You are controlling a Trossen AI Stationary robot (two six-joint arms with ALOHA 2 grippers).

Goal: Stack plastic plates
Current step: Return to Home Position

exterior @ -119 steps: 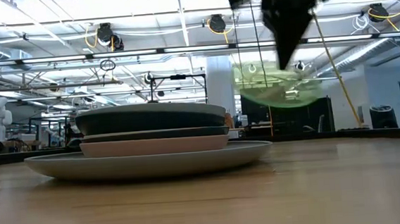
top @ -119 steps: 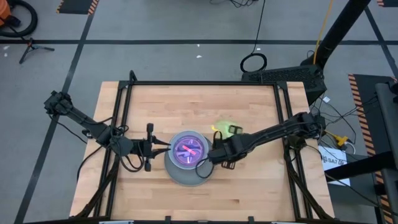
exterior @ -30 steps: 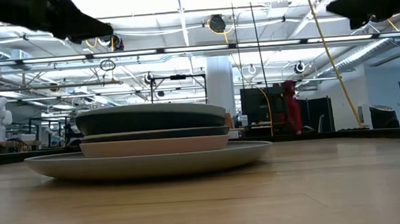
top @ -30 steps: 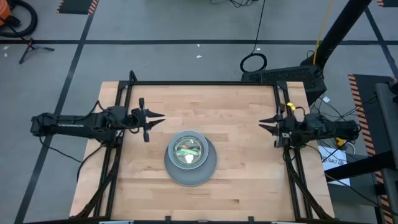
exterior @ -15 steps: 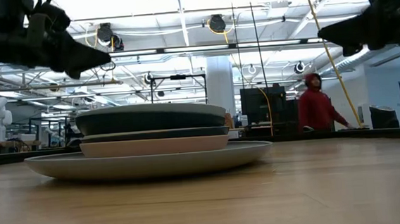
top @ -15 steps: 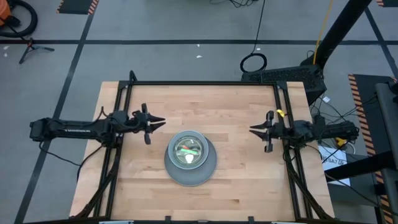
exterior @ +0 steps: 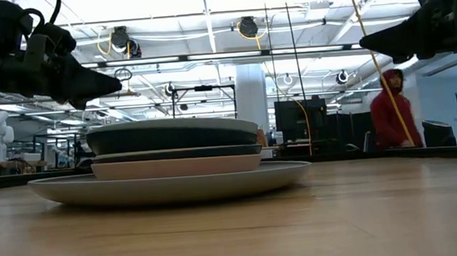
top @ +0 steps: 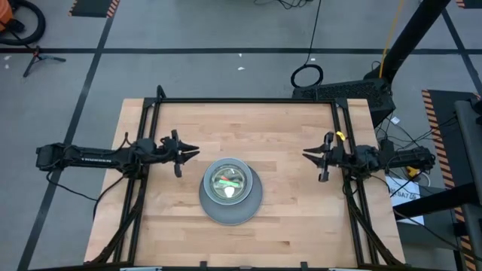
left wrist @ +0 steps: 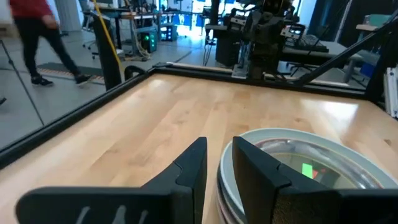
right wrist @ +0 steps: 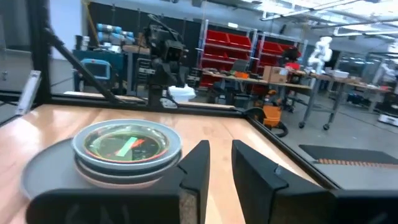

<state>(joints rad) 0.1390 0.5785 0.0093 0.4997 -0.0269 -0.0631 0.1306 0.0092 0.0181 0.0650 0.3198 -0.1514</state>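
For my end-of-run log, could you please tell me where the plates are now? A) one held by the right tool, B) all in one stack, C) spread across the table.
B: the plates sit in one stack on the table, and the left tool and right tool hold nothing.

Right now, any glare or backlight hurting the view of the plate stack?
High view: even light, one white glint on the green plate topping the plate stack. Low view: ceiling lights backlight everything; left gripper and right gripper show as black silhouettes, stack rims legible. Both wrist views: reflections streak the translucent top plates, rims beneath still visible.
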